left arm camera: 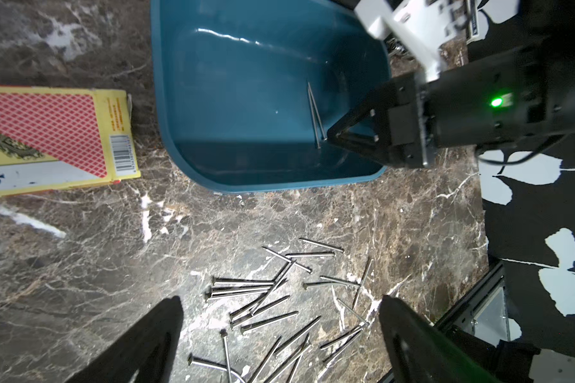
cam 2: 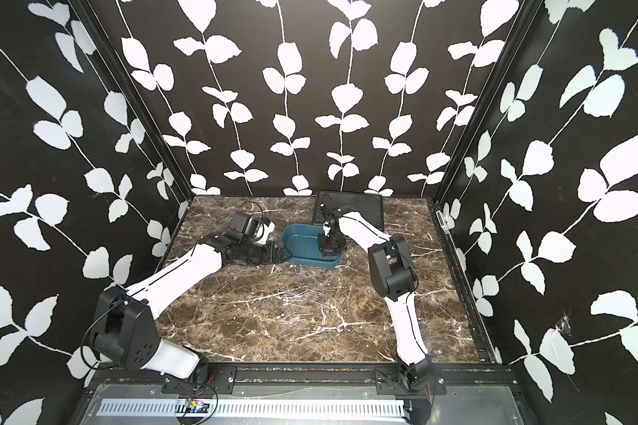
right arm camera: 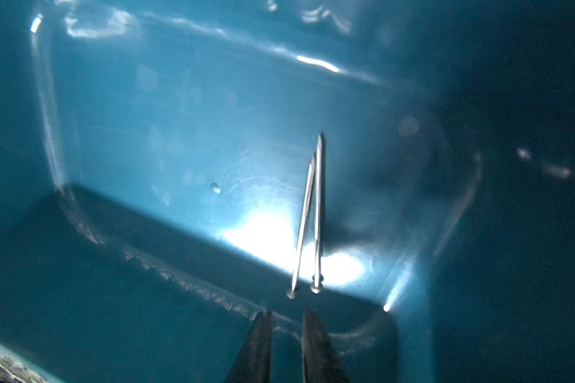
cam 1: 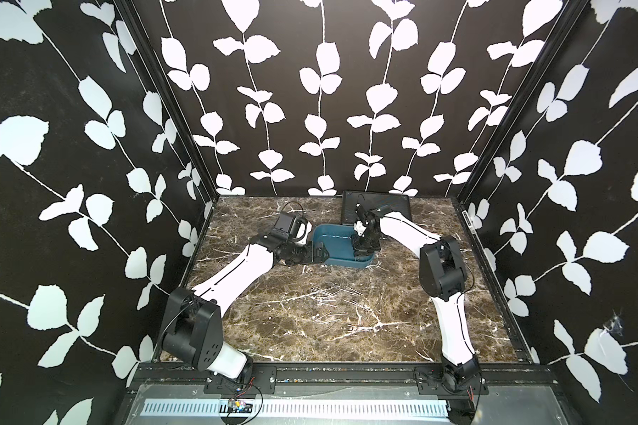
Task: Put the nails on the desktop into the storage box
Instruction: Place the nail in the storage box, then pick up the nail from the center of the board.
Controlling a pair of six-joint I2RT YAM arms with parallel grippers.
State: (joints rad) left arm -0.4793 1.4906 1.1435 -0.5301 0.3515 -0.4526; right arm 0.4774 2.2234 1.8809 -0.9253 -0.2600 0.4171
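Observation:
The teal storage box (cam 1: 347, 263) (cam 2: 312, 263) stands at mid-desktop. My right gripper (right arm camera: 287, 311) (cam 1: 360, 254) reaches down inside it, its jaws slightly open with nothing between them. Two nails (right arm camera: 312, 215) (left arm camera: 314, 112) lie side by side on the box floor just past the fingertips. Many more nails (left arm camera: 263, 298) (cam 1: 332, 294) (cam 2: 299, 294) lie scattered on the brown marble desktop (cam 1: 273, 331) in front of the box. My left gripper (left arm camera: 279, 298) (cam 1: 319, 254) hovers wide open by the box's near left corner, holding nothing.
A black ribbed case (cam 1: 376, 209) (cam 2: 350, 209) lies at the back, behind the box. A red-and-yellow card box (left arm camera: 47, 132) lies flat beside the storage box. Patterned walls close the desktop on three sides.

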